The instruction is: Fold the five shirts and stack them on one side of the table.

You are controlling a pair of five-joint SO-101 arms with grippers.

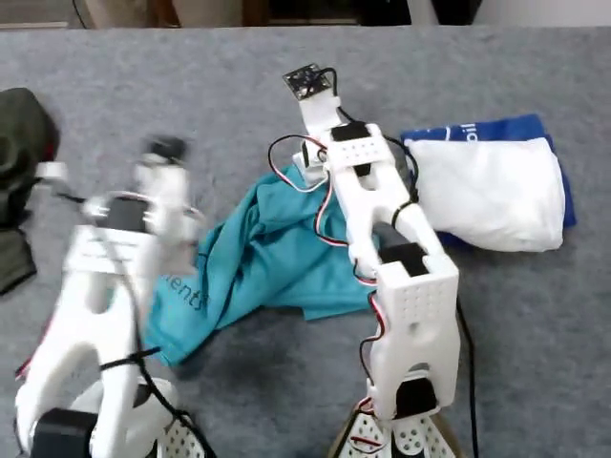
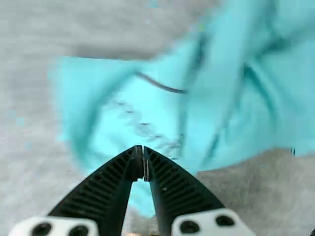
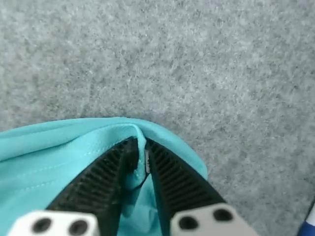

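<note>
The teal shirt (image 1: 267, 258) lies crumpled near the middle of the grey table (image 1: 191, 86), between the 2 arms. In the high view its long axis runs on a diagonal, from a low end near the left arm's side of the table up and away toward the right arm's wrist. The low end is a fairly flat panel with a line of print on it. The far end is bunched into folds and narrows to a raised corner under the right arm.

The right gripper (image 3: 141, 152) is pinching that corner: its 2 black ribbed fingers (image 3: 110, 167) are closed on a rounded fold of the shirt's hemmed edge, with bare table just beyond the fold.

The left gripper (image 2: 142, 164) hangs over the printed panel, with its fingers pressed together at the tips. I cannot tell whether any cloth is caught between them. In its wrist view the shirt is spread beneath it, the print just past the fingertips and a thin dark line running across the cloth farther on.

To the right of the right arm, 1 folded white shirt (image 1: 492, 196) rests on top of 1 folded blue shirt (image 1: 516, 127), whose edge shows along the far side. This stack is close to the teal shirt but apart from it. At the table's left edge lies a heap of dark garments (image 1: 19, 143), well apart from the teal shirt.
</note>
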